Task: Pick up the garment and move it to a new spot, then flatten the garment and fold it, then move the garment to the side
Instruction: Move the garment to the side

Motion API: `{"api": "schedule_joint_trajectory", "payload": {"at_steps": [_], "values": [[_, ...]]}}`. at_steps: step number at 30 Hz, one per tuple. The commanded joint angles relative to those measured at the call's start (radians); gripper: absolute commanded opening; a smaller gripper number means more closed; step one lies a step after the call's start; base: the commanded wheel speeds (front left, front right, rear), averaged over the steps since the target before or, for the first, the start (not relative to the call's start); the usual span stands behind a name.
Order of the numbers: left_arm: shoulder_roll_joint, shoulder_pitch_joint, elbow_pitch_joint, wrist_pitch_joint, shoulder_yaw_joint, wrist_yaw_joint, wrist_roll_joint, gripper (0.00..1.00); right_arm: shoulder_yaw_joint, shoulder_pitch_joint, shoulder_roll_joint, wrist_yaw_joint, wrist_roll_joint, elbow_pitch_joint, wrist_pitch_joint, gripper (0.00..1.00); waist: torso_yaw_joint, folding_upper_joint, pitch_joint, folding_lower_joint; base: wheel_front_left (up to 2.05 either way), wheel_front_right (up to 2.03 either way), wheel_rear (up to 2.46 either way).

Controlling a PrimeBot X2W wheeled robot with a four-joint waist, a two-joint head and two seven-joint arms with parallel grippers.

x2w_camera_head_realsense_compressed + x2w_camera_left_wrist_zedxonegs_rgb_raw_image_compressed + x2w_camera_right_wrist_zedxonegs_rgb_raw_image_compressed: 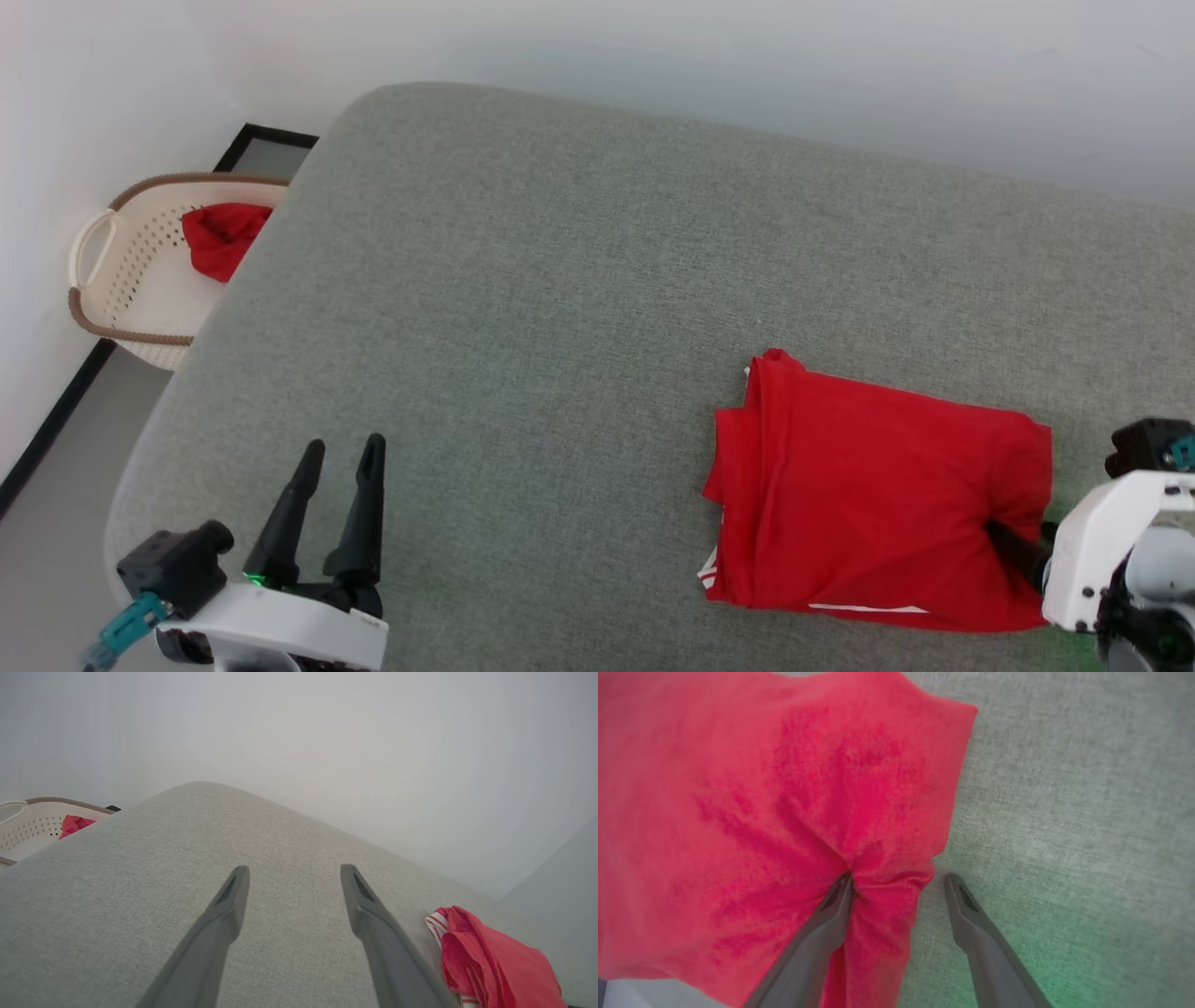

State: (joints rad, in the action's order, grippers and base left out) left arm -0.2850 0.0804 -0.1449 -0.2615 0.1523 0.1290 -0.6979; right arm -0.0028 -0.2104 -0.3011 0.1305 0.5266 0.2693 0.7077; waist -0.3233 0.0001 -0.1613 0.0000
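A large red jersey shirt (878,495) is lying folded into a rough rectangle on the right part of a wide grey-green padded fabric surface (560,327), with slivers of white-and-red stripe trim peeking out at its near and left edges.

The robot's right hand (900,877) is sitting at the shirt's right edge with its two long dark fingers spread apart, not clenched. In the right wrist view, one finger (831,914) is pressing into a crease of the red fabric, and the other (971,924) is lying over bare surface just beside it.

The left hand (345,445) is hovering at the near left, well apart from the shirt, fingers released and holding nothing.

A cream perforated basket (103,280) is standing on the floor beyond the far left corner, holding a small plain red cloth bundle (222,238).
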Motion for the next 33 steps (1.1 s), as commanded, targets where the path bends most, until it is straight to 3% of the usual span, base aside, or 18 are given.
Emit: {"api": "schedule_joint_trajectory", "payload": {"at_steps": [1,3,7,19,33], "values": [[0.003,0.010,-0.003,-0.004,0.004,0.003,-0.010,1.00,0.028,0.009,0.037,0.001,0.014,0.041,0.054,0.80,-0.003,-0.0001,-0.003,0.0000,0.00,0.00,0.00],[0.003,0.014,-0.005,-0.004,0.007,0.003,-0.012,1.00,0.026,-0.004,0.047,0.002,0.038,0.047,0.093,0.00,-0.007,-0.0001,-0.005,0.0000,0.00,0.00,0.00],[0.004,0.013,-0.006,-0.004,0.006,0.003,-0.021,1.00,0.009,-0.029,0.029,0.000,0.046,0.042,0.131,0.00,-0.008,-0.0001,-0.008,0.0000,0.00,0.00,0.00],[0.003,0.011,0.012,-0.004,-0.012,0.003,-0.014,1.00,-0.063,-0.114,-0.063,-0.001,0.035,0.007,0.098,0.00,0.037,-0.0001,-0.030,0.0000,0.00,0.00,0.00],[-0.003,0.049,0.036,-0.004,-0.015,0.003,0.012,1.00,-0.079,-0.226,-0.237,-0.001,-0.004,0.026,0.076,0.00,0.150,-0.0001,-0.083,0.0000,0.00,0.00,0.00]]}}
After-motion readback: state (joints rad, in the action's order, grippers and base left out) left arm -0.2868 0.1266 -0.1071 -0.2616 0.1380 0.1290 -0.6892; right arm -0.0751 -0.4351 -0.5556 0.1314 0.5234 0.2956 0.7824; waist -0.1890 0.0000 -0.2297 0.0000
